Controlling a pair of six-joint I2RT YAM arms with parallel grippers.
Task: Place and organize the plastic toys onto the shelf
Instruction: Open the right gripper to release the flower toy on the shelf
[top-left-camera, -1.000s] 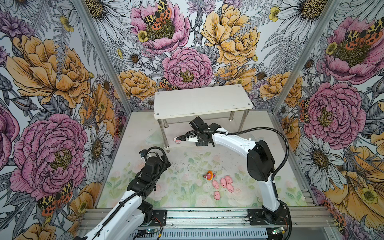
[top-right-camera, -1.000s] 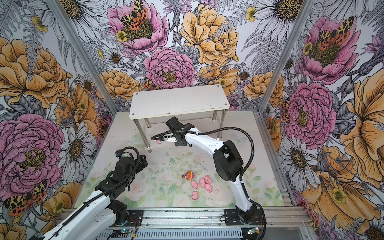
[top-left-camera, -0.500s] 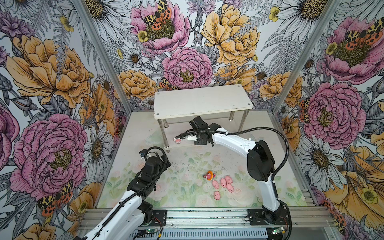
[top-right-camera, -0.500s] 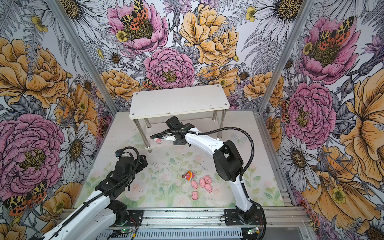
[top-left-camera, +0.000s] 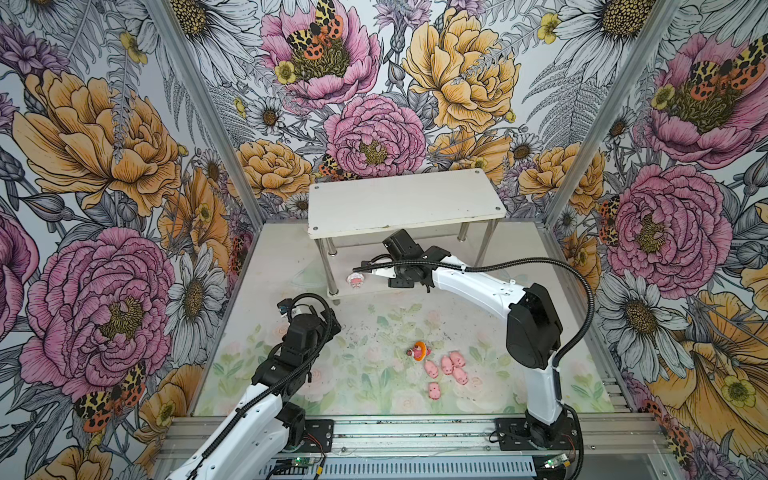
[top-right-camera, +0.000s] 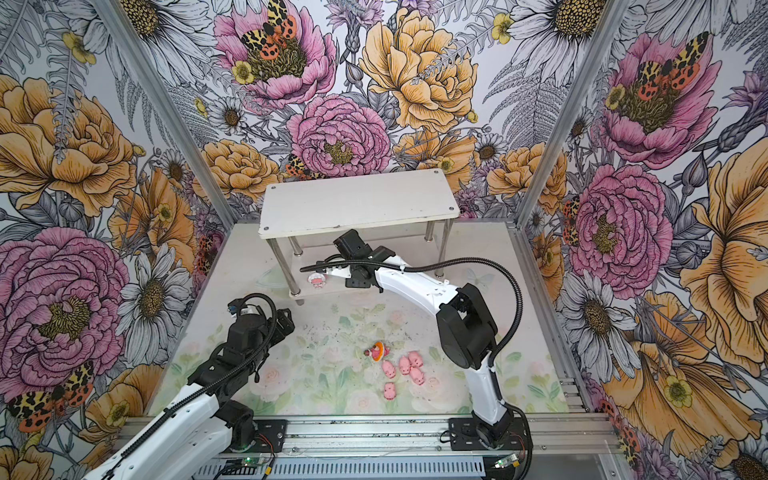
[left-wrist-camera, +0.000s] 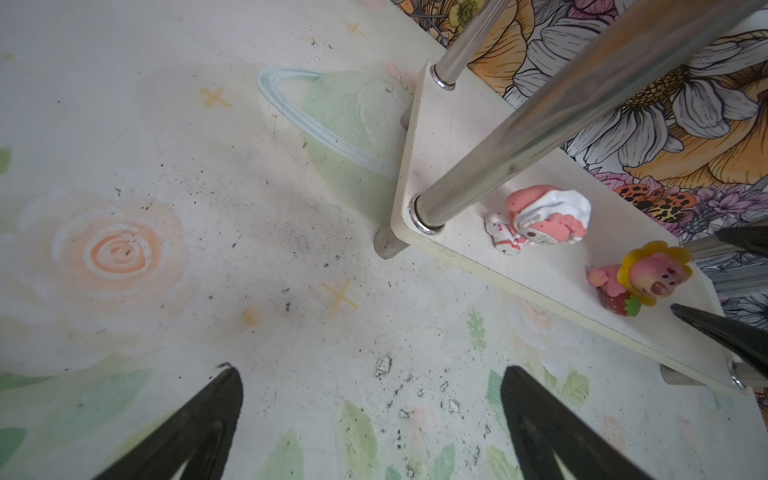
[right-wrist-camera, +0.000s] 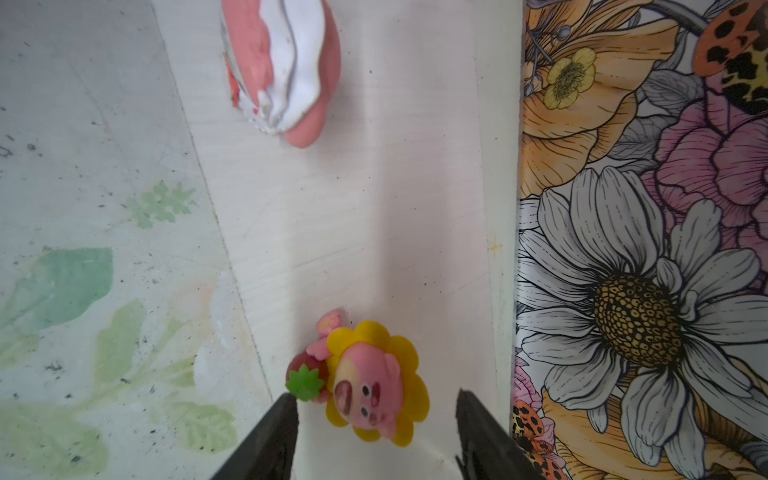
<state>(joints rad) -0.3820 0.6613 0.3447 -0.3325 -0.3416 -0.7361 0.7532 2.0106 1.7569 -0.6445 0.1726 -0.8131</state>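
Right wrist view: the right end effector has its jaws parted over the lower tier of the shelf. The yellow sunflower figure sits on that tier between the two tips. One tip is just beside its strawberry and the other stands clear of it (so nothing is gripped). The white-hooded figure lies further along the same tier. In the left wrist view it is near a shiny corner leg. The left end effector hangs spread wide over the bare worktop, holding nothing. In a top view the orange figure lies on the worktop in front of the shelf, well apart from it. Four tiny pink pigs are bunched just beside it, and a fifth pig lies a little apart, nearer the front rail.
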